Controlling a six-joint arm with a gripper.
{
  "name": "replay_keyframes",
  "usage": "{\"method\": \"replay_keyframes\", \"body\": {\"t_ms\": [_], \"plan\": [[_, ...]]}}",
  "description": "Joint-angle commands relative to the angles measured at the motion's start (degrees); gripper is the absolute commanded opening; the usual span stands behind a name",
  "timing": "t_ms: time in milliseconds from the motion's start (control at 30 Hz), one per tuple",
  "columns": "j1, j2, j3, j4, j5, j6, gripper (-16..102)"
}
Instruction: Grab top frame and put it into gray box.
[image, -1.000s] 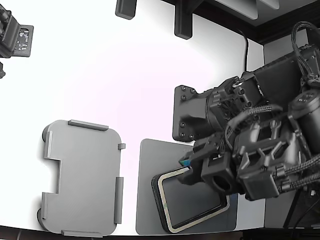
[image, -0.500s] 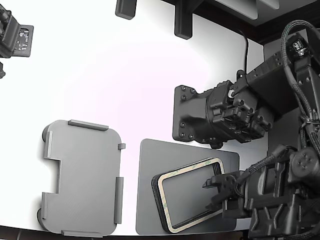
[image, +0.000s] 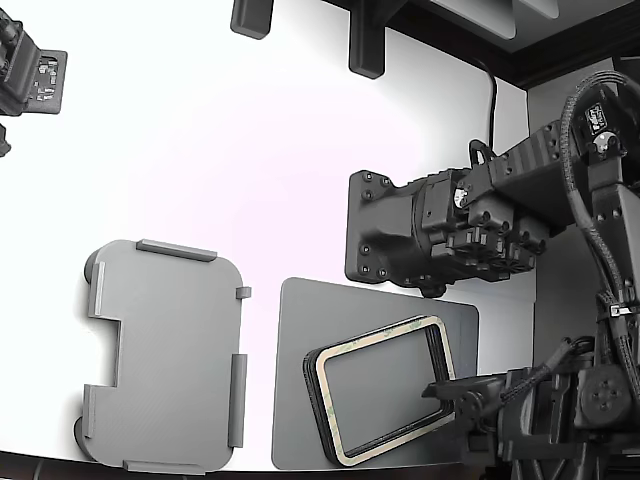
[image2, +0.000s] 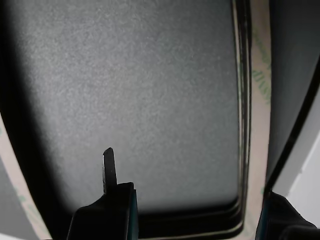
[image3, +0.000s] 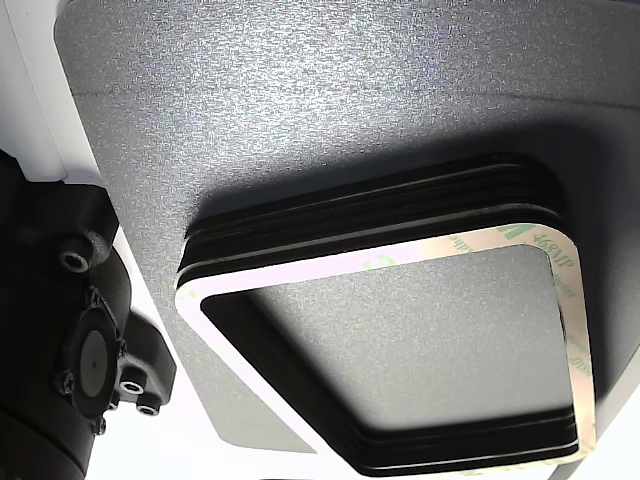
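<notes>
Top frame (image: 384, 390) seen lying on a black stack (image3: 300, 225), on the mat (image: 300, 320). Judged light, thin, flexible, possibly tacky-faced; best pinched across one rail. Gripper (image2: 192, 200) spread open, straddling a rail.

Open table (image: 200, 150) above gray box (image: 165, 355)

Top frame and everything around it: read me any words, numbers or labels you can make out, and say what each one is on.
"468": faint green print on the cream face of the top frame, near one corner in the other view; the characters after it are too blurred to read.
Green print on the same face in the wrist view: too blurred to read.
Gray box and gray mat: no text visible.
</notes>
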Motion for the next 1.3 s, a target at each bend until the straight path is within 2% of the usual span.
{"method": "replay_keyframes", "body": {"t_ms": [0, 267, 567, 1100, 1167, 1267], "plan": [[0.3, -0.6, -2.0, -1.1, -0.5, -0.1, 98], [5.0, -6.0, -5.2, -1.5, 1.1, 5.6, 100], [7.7, -9.8, -7.6, -1.7, 1.3, 8.3, 87], [9.5, -14.2, -9.6, -2.3, 0.9, 8.0, 90], [9.5, -14.9, -10.1, -2.2, 0.8, 7.8, 89], [9.6, -15.6, -10.4, -2.5, 0.7, 7.7, 80]]}}
